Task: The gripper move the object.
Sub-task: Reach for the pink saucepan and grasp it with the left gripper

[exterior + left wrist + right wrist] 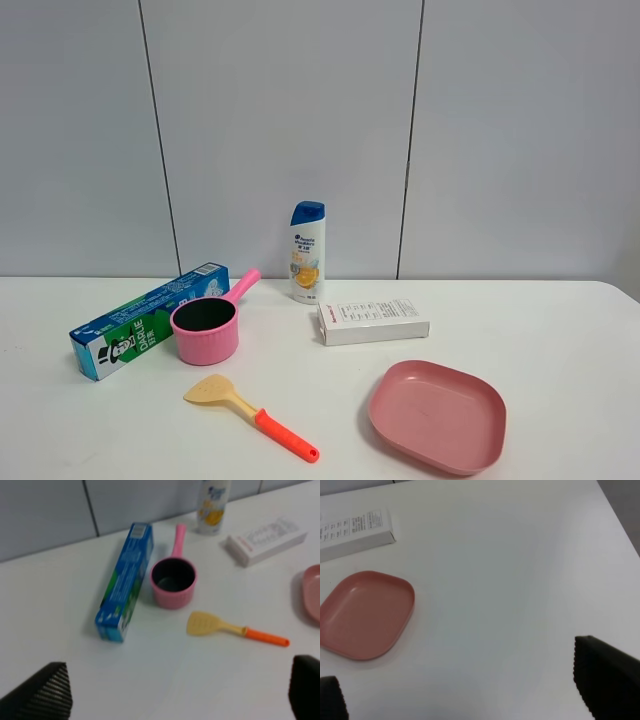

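The pink toy saucepan [205, 330] stands upright on the white table, left of centre, its dark inside up and its handle pointing to the back right. It also shows in the left wrist view [173, 582]. Neither arm shows in the exterior high view. My left gripper [180, 700] is open and empty, well short of the saucepan; only its two black fingertips [42, 692] show. My right gripper [465, 695] is open and empty over bare table, away from the saucepan.
A blue-green toothpaste box [150, 320] lies just left of the saucepan. A yellow spatula with an orange handle [250, 412] lies in front of it. A shampoo bottle [307, 252] stands at the back. A white box [372, 322] and a flat pink square plate [438, 415] lie to the right.
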Controlling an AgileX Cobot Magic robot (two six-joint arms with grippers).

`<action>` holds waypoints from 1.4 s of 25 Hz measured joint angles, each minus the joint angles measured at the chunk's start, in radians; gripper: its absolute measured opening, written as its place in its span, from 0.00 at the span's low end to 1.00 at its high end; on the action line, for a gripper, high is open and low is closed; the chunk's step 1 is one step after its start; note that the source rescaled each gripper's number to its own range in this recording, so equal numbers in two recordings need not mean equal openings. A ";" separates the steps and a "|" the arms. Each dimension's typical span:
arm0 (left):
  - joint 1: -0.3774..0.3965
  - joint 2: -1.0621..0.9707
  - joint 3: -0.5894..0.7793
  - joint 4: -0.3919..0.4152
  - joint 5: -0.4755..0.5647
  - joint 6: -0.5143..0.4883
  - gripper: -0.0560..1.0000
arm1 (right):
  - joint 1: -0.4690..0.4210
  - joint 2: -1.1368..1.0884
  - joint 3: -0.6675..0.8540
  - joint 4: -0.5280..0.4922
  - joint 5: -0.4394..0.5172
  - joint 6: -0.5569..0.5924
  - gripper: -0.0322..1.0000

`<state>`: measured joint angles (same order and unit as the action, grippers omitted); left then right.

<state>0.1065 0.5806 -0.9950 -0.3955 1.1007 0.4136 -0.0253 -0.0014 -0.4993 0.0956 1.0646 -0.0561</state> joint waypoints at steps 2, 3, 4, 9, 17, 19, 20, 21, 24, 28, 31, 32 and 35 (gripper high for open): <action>0.000 0.096 -0.043 -0.042 -0.019 0.047 1.00 | 0.000 0.000 0.000 0.000 0.000 0.000 1.00; 0.000 0.142 -0.064 -0.062 -0.029 0.070 1.00 | 0.000 0.000 0.000 0.000 0.000 0.000 1.00; 0.000 0.180 -0.084 -0.076 -0.037 0.093 1.00 | 0.000 0.000 0.000 0.000 0.000 0.000 1.00; 0.000 0.364 -0.166 -0.097 -0.044 0.146 1.00 | 0.000 0.000 0.000 0.000 0.000 0.000 1.00; -0.018 0.549 -0.202 -0.192 -0.094 0.158 1.00 | 0.000 0.000 0.000 0.000 0.000 0.001 1.00; -0.057 0.587 -0.202 -0.182 -0.134 0.155 1.00 | 0.000 0.000 0.000 0.000 0.000 0.001 1.00; -0.076 0.610 -0.207 -0.162 -0.154 0.149 1.00 | 0.000 0.000 0.000 0.000 0.000 0.001 1.00; -0.100 0.637 -0.217 -0.138 -0.169 0.138 1.00 | 0.000 0.000 0.000 0.000 0.000 0.001 1.00; -0.174 0.733 -0.265 -0.050 -0.185 0.066 1.00 | 0.000 0.000 0.000 0.000 0.000 0.001 1.00; -0.275 0.896 -0.380 0.068 -0.186 -0.073 1.00 | 0.000 0.000 0.000 0.000 0.000 0.001 1.00; -0.336 1.028 -0.501 0.155 -0.172 -0.155 1.00 | 0.000 0.000 0.000 0.000 0.000 0.001 1.00; -0.354 1.067 -0.551 0.186 -0.158 -0.177 1.00 | 0.000 0.000 0.000 0.000 0.000 0.001 1.00; -0.397 1.208 -0.707 0.256 -0.088 -0.220 1.00 | 0.000 0.000 0.000 0.000 0.000 0.001 1.00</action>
<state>-0.2907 1.7881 -1.7022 -0.1398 1.0131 0.1932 -0.0253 -0.0014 -0.4993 0.0956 1.0646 -0.0552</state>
